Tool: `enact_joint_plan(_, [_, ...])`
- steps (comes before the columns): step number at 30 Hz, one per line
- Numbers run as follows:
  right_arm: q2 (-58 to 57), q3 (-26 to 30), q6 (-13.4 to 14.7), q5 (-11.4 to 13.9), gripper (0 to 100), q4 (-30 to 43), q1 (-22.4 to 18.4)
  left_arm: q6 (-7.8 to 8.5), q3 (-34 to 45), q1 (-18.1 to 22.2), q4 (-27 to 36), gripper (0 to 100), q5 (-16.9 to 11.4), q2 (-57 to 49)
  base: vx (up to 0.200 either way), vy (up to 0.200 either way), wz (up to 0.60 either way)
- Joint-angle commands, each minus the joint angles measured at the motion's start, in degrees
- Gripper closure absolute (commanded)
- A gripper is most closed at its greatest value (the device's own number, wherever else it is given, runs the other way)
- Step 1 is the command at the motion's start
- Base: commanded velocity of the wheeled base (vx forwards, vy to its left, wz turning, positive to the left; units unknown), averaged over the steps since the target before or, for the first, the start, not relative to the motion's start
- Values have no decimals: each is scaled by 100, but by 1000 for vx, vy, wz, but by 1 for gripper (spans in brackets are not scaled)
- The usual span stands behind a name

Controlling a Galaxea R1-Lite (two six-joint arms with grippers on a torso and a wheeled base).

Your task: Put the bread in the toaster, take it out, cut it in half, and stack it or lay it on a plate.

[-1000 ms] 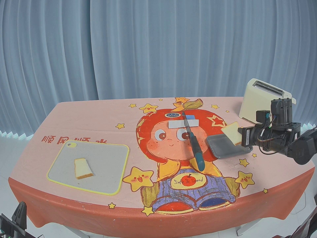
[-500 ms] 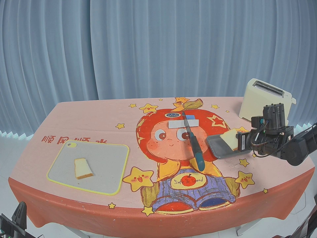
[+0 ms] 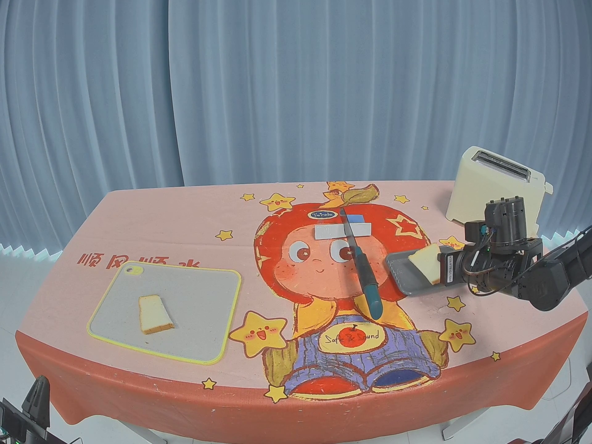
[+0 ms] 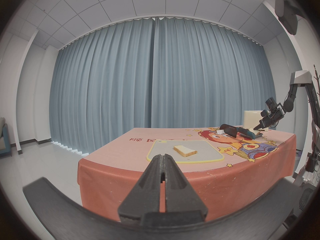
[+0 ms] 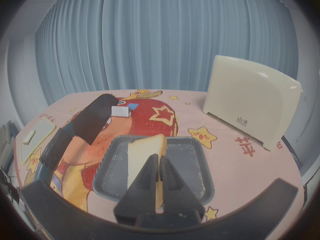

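Note:
My right gripper [image 3: 440,267] [image 5: 158,158] is shut on a half slice of bread [image 3: 427,261] [image 5: 141,157], held on edge low over the grey plate [image 3: 404,271] [image 5: 186,165]; whether its lower edge touches the plate is hidden. The other half slice [image 3: 155,314] [image 4: 185,150] lies flat on the yellow-rimmed cutting board [image 3: 197,303] at the table's left. The cream toaster [image 3: 493,187] [image 5: 250,97] stands behind the plate at the far right. My left gripper [image 4: 162,180] hangs shut and holding nothing, off the table's left end.
A blue-handled knife [image 3: 365,274] [image 5: 91,119] lies in the middle of the table, left of the plate, its blade resting on a small white holder [image 3: 330,231]. The table's front edge runs well below the plate.
My right gripper has come down and slightly left with the bread, from above the plate's right edge to low over the plate. Nothing else moved.

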Motion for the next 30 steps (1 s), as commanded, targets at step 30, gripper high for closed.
enact_joint_plan(30, [194, 125, -25, -172, 100, -508, 18, -2, 101, 2, -2, 100, 2, -93, 0, 0, 0])
